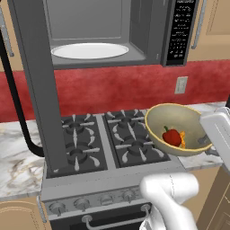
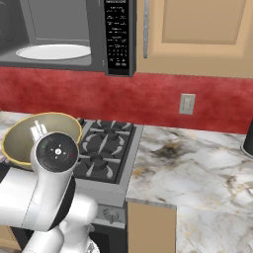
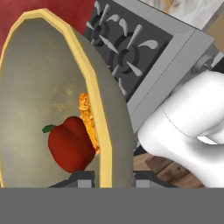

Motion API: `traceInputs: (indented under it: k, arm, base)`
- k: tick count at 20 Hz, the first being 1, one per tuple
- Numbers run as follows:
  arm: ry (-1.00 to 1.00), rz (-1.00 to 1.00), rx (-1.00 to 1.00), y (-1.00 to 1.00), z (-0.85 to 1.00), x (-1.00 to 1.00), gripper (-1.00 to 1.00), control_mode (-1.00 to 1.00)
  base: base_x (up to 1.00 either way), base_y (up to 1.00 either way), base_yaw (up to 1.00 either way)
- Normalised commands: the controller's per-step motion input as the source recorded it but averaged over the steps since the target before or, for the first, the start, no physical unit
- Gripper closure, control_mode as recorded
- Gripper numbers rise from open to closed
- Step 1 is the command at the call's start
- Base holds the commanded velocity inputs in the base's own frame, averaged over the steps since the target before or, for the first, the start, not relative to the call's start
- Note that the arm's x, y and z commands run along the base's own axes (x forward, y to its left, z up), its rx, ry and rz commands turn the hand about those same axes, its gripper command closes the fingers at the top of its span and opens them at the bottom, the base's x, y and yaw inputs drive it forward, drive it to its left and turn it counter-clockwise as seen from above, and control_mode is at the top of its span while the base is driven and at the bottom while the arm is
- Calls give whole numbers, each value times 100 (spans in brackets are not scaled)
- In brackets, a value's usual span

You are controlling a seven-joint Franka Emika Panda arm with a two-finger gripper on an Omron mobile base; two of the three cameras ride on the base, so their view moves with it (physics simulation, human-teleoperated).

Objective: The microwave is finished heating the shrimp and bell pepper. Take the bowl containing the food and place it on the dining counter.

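Above the stove [image 1: 110, 139], bowl [image 1: 177, 128] clenched by its rim in the tool [image 3: 107, 179], tilted steeply with pepper [image 3: 70, 146] and shrimp [image 3: 87, 118] inside; likely to spill if swung fast.

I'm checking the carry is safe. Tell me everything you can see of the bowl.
The bowl is round, tan outside, cream inside, with a thin yellow rim, ceramic-looking. It is held in the air, tilted, over the stove's right side, out of the microwave. The gripper is shut on its rim. A red pepper and an orange shrimp lie against its low side.
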Motion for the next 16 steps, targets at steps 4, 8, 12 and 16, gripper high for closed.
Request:
traceInputs:
  k: [4, 8, 12, 16]
  arm:
    - [0, 0, 0, 0, 0, 0, 100, -100]
    - [0, 0, 0, 0, 0, 0, 100, -100]
    - [0, 0, 0, 0, 0, 0, 100, 100]
    - [0, 0, 0, 0, 0, 0, 100, 100]
  base:
    - [0, 0, 0]
    - [0, 0, 0]
    - [-14, -2, 5]
    - [-52, -4, 31]
